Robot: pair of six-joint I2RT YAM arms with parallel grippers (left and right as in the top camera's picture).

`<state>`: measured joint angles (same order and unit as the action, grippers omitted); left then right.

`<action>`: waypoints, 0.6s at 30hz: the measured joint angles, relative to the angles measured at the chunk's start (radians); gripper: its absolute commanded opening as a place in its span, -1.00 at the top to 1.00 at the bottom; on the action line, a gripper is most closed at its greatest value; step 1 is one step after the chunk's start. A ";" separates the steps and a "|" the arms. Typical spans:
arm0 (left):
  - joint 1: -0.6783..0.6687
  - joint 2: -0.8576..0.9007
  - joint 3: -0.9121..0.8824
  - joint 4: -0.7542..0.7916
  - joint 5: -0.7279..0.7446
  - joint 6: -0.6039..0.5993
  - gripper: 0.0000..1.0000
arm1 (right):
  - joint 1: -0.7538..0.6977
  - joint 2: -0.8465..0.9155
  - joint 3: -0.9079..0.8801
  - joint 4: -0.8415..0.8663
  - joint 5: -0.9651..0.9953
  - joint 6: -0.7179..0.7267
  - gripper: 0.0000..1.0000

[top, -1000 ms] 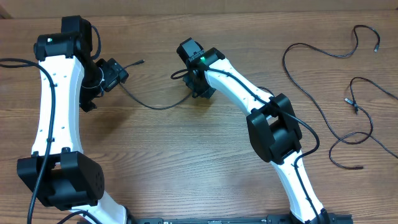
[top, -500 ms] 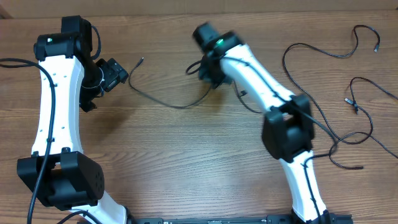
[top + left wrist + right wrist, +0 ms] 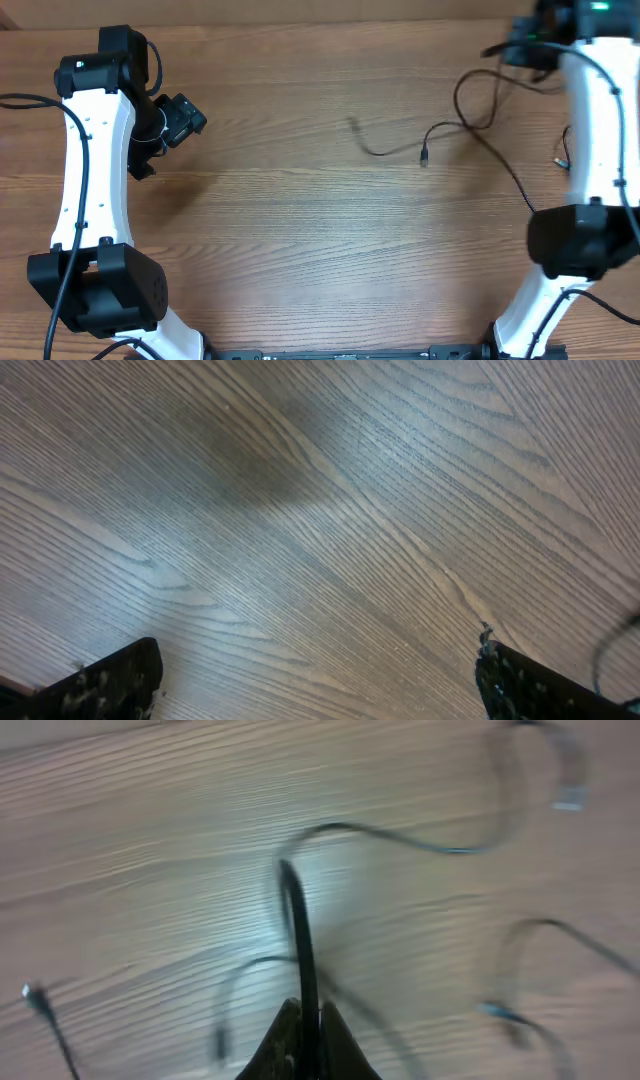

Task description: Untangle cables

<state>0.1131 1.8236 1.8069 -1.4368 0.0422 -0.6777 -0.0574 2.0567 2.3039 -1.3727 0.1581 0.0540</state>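
Note:
My right gripper (image 3: 528, 47) is at the far right back of the table, shut on a thin black cable (image 3: 296, 925) that runs straight up from between its fingertips (image 3: 305, 1020). In the overhead view this cable (image 3: 385, 153) trails left across the table's middle, with a small plug (image 3: 423, 158) lying there. Another thin black cable (image 3: 508, 172) loops beside the right arm. More cables show blurred in the right wrist view. My left gripper (image 3: 182, 118) is at the left. It is open and empty over bare wood (image 3: 320, 690).
The wooden table (image 3: 300, 230) carries the cables on its right half. The white right arm (image 3: 590, 130) stands over part of them and hides some. A small plug end (image 3: 560, 160) lies next to that arm.
My right arm has swung from the table's middle to the far right back, dragging the held cable right and away from the left gripper. The left arm has not moved.

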 measured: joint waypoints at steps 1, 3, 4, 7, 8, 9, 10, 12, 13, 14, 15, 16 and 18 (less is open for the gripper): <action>0.000 0.000 0.000 0.000 0.000 0.000 -1.00 | -0.079 0.000 0.000 0.003 0.027 -0.022 0.93; 0.000 0.000 0.000 0.000 0.000 0.000 -1.00 | -0.146 0.000 0.000 0.023 0.032 -0.034 0.93; 0.000 0.000 0.000 0.000 0.000 0.000 -1.00 | -0.180 0.000 0.000 0.034 0.034 -0.039 0.92; 0.000 0.000 0.000 0.000 0.000 0.000 -1.00 | -0.283 0.000 0.000 0.056 0.041 -0.047 0.92; 0.000 0.000 0.000 0.000 0.000 0.000 -1.00 | -0.298 0.000 0.000 0.060 0.043 -0.048 0.93; 0.000 0.000 0.000 0.000 0.000 0.000 -1.00 | -0.335 0.000 0.000 0.066 0.046 -0.049 0.93; 0.000 0.000 0.000 0.000 0.000 0.000 -1.00 | -0.356 0.000 0.000 0.072 0.049 -0.049 0.92; 0.000 0.000 0.000 0.000 0.000 0.000 -1.00 | -0.386 0.000 0.000 0.080 0.051 -0.047 0.92; 0.000 0.000 0.000 0.000 0.000 0.000 -1.00 | -0.395 0.000 0.000 0.079 0.050 -0.045 0.83; 0.000 0.000 0.000 0.000 0.000 0.000 -0.99 | -0.399 0.000 0.000 0.079 0.047 -0.043 0.66; 0.000 0.000 0.000 0.000 0.000 0.000 -1.00 | -0.401 0.000 0.000 0.077 0.039 -0.043 0.42; 0.000 0.000 0.000 0.001 0.000 0.000 -1.00 | -0.402 0.000 0.000 0.071 0.026 -0.042 0.10; 0.000 0.000 0.000 0.002 0.000 0.000 -1.00 | -0.400 0.000 0.000 0.040 -0.019 -0.033 -0.20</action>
<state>0.1131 1.8236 1.8069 -1.4349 0.0422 -0.6773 -0.4572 2.0567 2.3039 -1.3323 0.1387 0.0208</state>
